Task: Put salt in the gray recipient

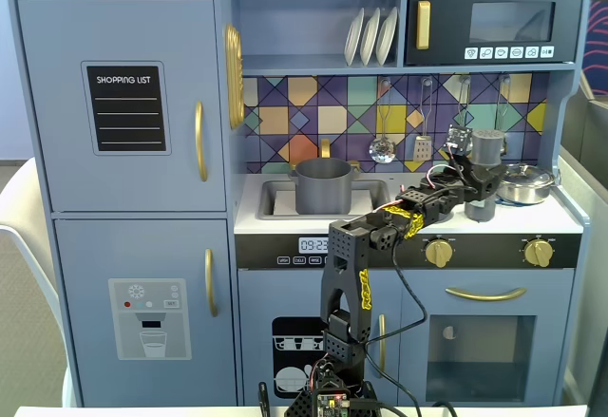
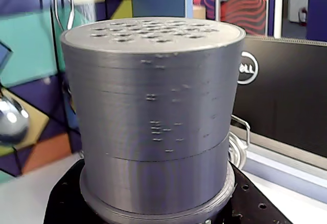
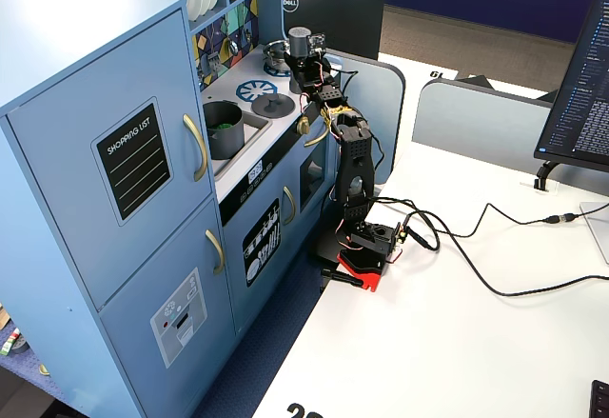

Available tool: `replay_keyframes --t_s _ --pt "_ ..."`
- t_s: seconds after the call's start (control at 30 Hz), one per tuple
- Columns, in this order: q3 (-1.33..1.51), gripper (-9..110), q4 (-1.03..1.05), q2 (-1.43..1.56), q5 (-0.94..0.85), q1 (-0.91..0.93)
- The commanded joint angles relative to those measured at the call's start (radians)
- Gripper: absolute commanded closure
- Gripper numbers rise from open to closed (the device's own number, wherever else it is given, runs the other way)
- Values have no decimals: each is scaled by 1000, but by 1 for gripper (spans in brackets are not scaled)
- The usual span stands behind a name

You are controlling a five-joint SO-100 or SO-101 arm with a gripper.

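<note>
White tabletop (image 3: 457,342) carries the arm base (image 3: 366,247), which stands just in front of a blue toy kitchen (image 1: 123,199); all places below are taken from the gray recipient (image 1: 324,185).

Nearest: one arm, its links reaching up from below the recipient and away to its right in a fixed view. One tool (image 1: 480,187), clenched around the salt (image 1: 485,151). The wrist view is nearly filled by the shaker's cap (image 2: 153,112), holes on top, upright, seated in the dark tool body below it.

Middle: one salt shaker, held upright well to the right of the recipient, over the stove side of the counter (image 1: 380,219). Whether its foot touches the counter or is lifted clear cannot be told. One gray recipient sits in the sink, left of the salt. One flat gray lid (image 3: 272,105) lies on the counter between recipient and salt in a fixed view.

Far: one shiny steel pan (image 1: 525,184) lies just right of the salt. Three white plates (image 1: 371,35) stand on the shelf above the recipient. Utensils (image 1: 424,113) hang on the tiled wall above the pan, number unclear.

Risks, as judged: the shaker is tall, so a swing toward the recipient could tilt it in the grasp or clip the hanging utensils or the lid's knob. Tipping too early would spill short of the recipient. Holes face upward, so a full inversion is needed.
</note>
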Motion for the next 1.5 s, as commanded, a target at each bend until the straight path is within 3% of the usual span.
replay_keyframes --t_s 0.0,0.23,0.53,0.7,0.9,1.13,1.33,1.47 --pt "-21 101 -31 179 114 -20" --pt "-71 101 347 451 541 -146" --pt "-153 101 787 601 1358 -456" --pt "-216 101 897 568 1766 -664" --pt "-244 101 890 512 2114 -877" --pt "-202 102 730 486 2249 -974" --pt "-354 102 1062 380 2393 -928" --pt "-304 102 914 390 2378 -982"
